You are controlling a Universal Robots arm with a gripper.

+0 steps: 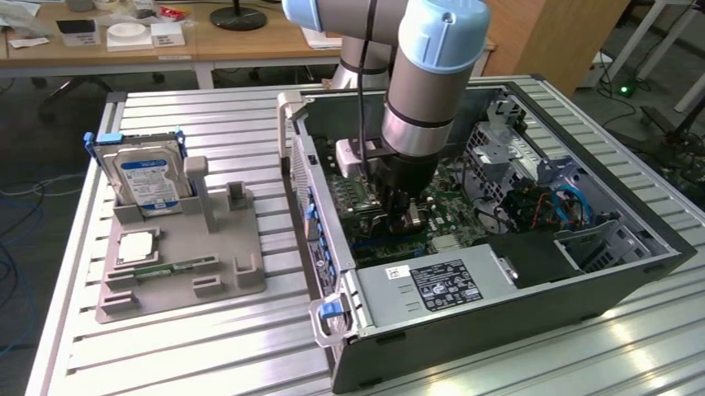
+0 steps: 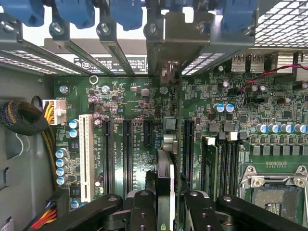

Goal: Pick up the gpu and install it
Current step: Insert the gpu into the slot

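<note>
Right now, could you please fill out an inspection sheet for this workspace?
Surface: ribbed metal table, bearing the open computer case and a grey parts holder.
Job's things: the gpu stands edge-on between the claw's fingers, above the motherboard slots and in line with the rear bracket bay.
Clutter: hard drive with blue label upright in the holder; a memory stick and a processor chip lie on it.
Claw: claw inside the case, shut on the gpu.
Cables: braided bundle with yellow wires at the power plug; a red wire across the board.
Surroundings: wooden desk with small items behind the table.
</note>
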